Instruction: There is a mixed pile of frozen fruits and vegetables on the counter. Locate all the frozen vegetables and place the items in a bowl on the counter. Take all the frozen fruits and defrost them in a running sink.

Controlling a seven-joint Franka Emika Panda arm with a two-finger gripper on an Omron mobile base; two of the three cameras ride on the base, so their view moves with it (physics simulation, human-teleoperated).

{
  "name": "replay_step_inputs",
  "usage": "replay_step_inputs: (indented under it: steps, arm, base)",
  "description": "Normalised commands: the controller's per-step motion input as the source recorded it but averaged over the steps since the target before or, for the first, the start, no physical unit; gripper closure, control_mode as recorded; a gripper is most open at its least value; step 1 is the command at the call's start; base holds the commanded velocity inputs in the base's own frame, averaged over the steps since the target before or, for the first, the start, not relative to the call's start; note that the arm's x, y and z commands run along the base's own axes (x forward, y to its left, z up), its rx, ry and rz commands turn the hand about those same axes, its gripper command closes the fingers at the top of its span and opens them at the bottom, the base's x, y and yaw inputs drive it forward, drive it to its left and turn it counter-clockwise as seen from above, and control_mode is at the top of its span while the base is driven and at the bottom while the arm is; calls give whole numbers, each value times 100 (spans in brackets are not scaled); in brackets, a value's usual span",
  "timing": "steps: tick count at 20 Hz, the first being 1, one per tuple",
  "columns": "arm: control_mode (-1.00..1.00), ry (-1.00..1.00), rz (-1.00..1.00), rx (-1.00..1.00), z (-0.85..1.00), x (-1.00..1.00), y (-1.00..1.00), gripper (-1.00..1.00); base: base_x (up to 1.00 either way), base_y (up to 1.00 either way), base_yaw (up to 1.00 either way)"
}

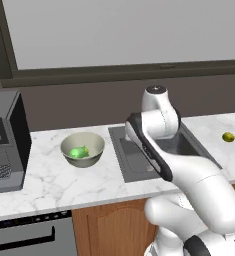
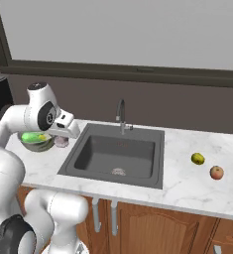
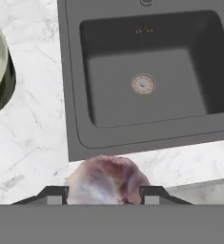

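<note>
The claw point(image 3: 104, 194) grips the pinkish vegetable point(image 3: 107, 181) between its fingertips, above the worktop point(image 3: 32, 138) between bowl point(image 1: 82, 149) and sink point(image 3: 147, 71). The green vegetable point(image 1: 79, 152) lies in the bowl. Far right, the yellow-green fruit point(image 2: 198, 158) and red fruit point(image 2: 216, 172) sit near each other.
</note>
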Motion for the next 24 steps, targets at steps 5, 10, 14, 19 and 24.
replay_step_inputs:
  steps: [5, 10, 14, 19, 24]
  arm:
    - [-100, 5, 7, 0, 37, 1, 72, 100]
    - [-100, 4, 6, -1, 35, 4, 69, 100]
    - [-100, 0, 5, 2, -6, 32, 55, 100]
    - [-100, 0, 5, 6, -17, 40, 53, 100]
    - [-100, 0, 3, 4, -25, 55, 51, 100]
  base:
    - [0, 0, 0]
    - [0, 0, 0]
    - [0, 0, 0]
    - [0, 0, 0]
    - [0, 0, 0]
